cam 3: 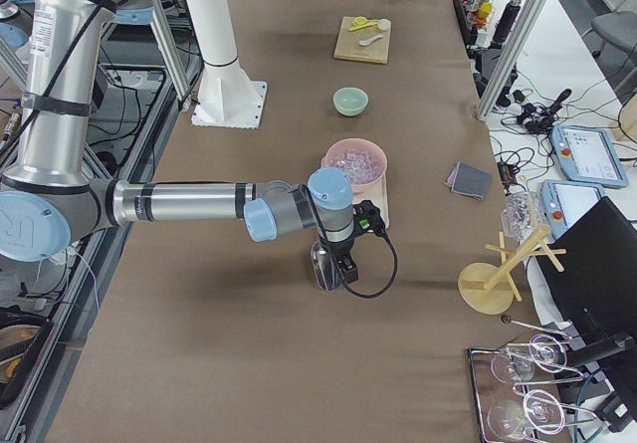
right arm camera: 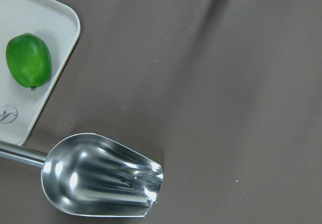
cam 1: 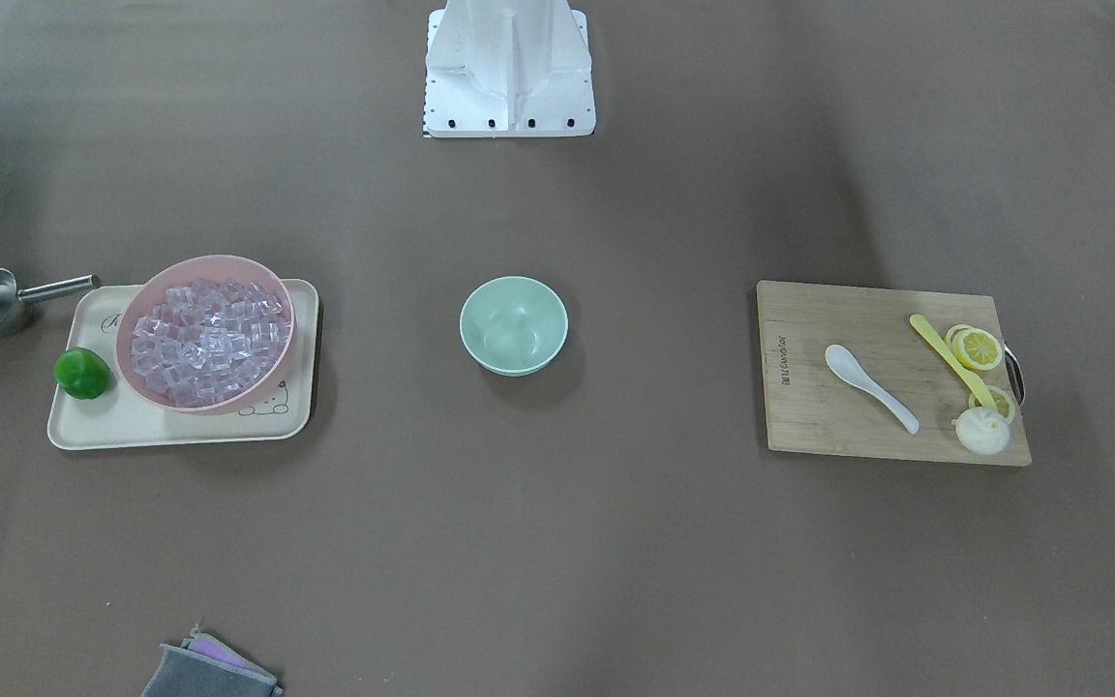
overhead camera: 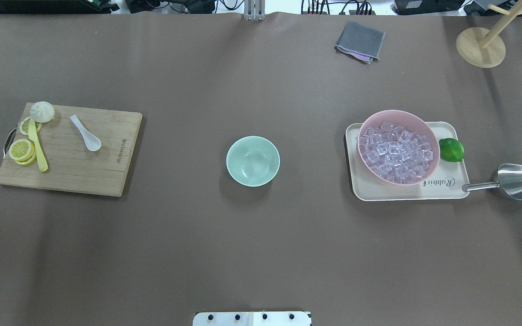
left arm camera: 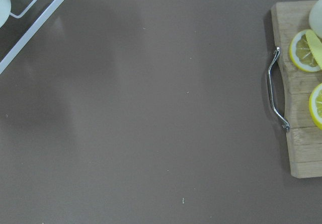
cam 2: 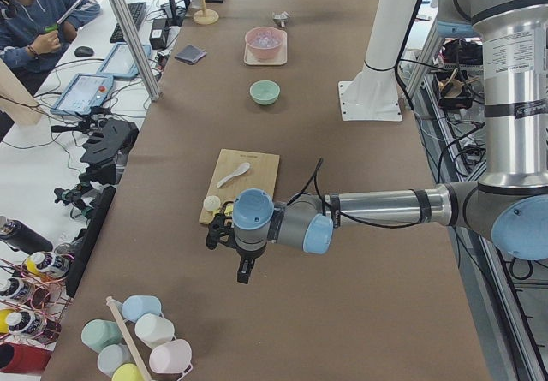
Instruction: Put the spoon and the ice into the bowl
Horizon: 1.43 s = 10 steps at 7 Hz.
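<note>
Overhead exterior: spoon [overhead camera: 86,134] on board [overhead camera: 84,174], ice [overhead camera: 397,154] in pink bowl [overhead camera: 394,112]; left end effector [cam 2: 244,271], right end effector [cam 3: 345,272]: opening unclear.

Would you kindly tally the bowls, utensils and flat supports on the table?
Bowls: 2 (mint-green bowl, pink bowl)
Utensils: 3 (spoon, yellow utensil, metal scoop)
Supports: 2 (cutting board, tray)
Total: 7
</note>
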Motion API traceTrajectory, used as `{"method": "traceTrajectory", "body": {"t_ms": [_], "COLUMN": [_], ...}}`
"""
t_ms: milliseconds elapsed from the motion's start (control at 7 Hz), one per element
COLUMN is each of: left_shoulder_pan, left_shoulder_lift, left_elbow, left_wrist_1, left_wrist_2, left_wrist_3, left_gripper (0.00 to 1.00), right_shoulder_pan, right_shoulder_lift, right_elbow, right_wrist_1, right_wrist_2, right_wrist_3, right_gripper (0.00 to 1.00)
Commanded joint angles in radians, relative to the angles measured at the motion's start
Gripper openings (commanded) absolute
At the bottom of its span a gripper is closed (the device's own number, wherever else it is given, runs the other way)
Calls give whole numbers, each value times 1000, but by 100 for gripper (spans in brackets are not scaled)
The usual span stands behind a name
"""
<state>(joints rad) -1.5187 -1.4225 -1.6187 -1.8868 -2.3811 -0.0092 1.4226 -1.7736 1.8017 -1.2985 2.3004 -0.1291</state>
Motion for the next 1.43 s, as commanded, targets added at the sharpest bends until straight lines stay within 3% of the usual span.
{"method": "traceTrajectory", "body": {"t_ms": [0,1000,1286], "left_shoulder_pan": [3,9,9], "left_shoulder_lift": [5,13,22], "left_elbow": [-10,-23,-68], "left_wrist_1": [0,-11,-6], "left_wrist_2": [0,5,0], "left_wrist_3": [0,-6,-9], "left_gripper": [99,99,99], "right_shoulder_pan": [1,1,1], "right_shoulder_lift": [-16,-23,-11], "right_elbow": [11,15,17], "right_wrist_1": [2,56,70], "right_wrist_2": [7,4,13], "right_wrist_3": [0,-6,5], "right_gripper": [100,100,100]}}
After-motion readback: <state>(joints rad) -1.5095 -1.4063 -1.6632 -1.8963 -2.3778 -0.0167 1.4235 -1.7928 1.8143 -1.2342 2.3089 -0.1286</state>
